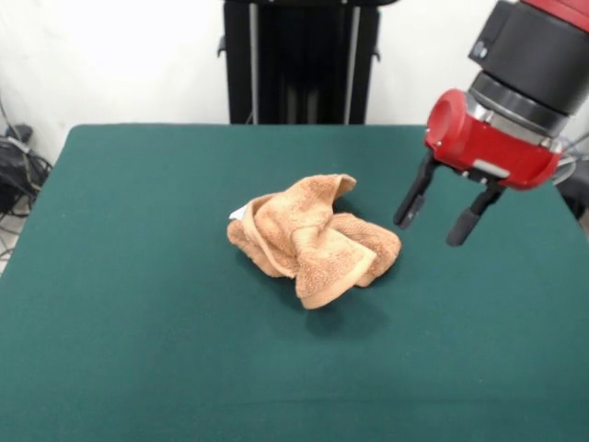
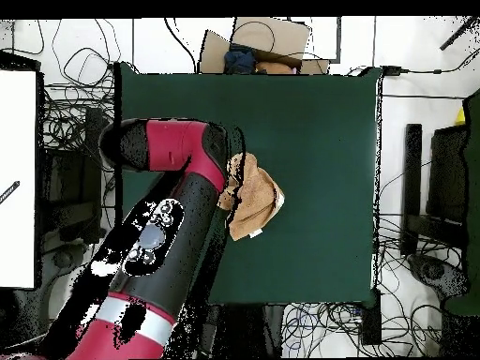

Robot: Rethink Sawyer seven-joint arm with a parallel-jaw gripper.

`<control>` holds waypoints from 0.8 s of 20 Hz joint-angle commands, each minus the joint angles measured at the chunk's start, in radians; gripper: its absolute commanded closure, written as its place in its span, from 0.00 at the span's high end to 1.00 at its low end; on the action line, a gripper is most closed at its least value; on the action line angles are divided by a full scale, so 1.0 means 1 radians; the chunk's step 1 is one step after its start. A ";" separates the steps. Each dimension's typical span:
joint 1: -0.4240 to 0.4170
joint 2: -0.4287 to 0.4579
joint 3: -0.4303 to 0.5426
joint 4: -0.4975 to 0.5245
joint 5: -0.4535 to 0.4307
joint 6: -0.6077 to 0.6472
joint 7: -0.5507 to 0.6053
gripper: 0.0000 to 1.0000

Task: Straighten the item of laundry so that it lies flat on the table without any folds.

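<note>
You have the hand towel (image 1: 313,241) bunched in a crumpled heap near the middle of the dark green worktop (image 1: 138,304) — several folds overlap, one flap sticks up at the top, another lies toward the front edge. A small white tag (image 1: 238,214) shows at the heap's left side in the front view.

End effector (image 1: 439,213): hanging above the worktop just beside the towel, on its right in the front view, not touching it. Its two black fingers (image 1: 413,198) stand apart with nothing between them — open and empty.

From overhead, the red and black arm (image 2: 178,234) crosses the worktop's left edge and hides the end effector; the towel (image 2: 253,199) lies just beside it.
</note>
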 commanded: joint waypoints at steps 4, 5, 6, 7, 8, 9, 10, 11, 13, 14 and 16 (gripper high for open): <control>-0.056 0.010 0.101 0.157 -0.061 -0.105 0.132 1.00; -0.057 0.013 0.101 0.158 -0.063 -0.113 0.130 1.00; -0.059 0.015 0.101 0.159 -0.066 -0.121 0.128 1.00; -0.062 0.018 0.103 0.160 -0.069 -0.130 0.124 1.00; -0.065 0.019 0.104 0.162 -0.073 -0.140 0.122 1.00; -0.069 0.020 0.108 0.164 -0.077 -0.149 0.120 1.00; -0.073 0.020 0.111 0.167 -0.081 -0.157 0.117 1.00; -0.075 0.022 0.113 0.167 -0.085 -0.163 0.116 1.00; -0.079 0.028 0.114 0.164 -0.093 -0.169 0.112 1.00; -0.080 0.033 0.114 0.162 -0.098 -0.173 0.111 1.00; -0.080 0.046 0.112 0.156 -0.105 -0.188 0.116 1.00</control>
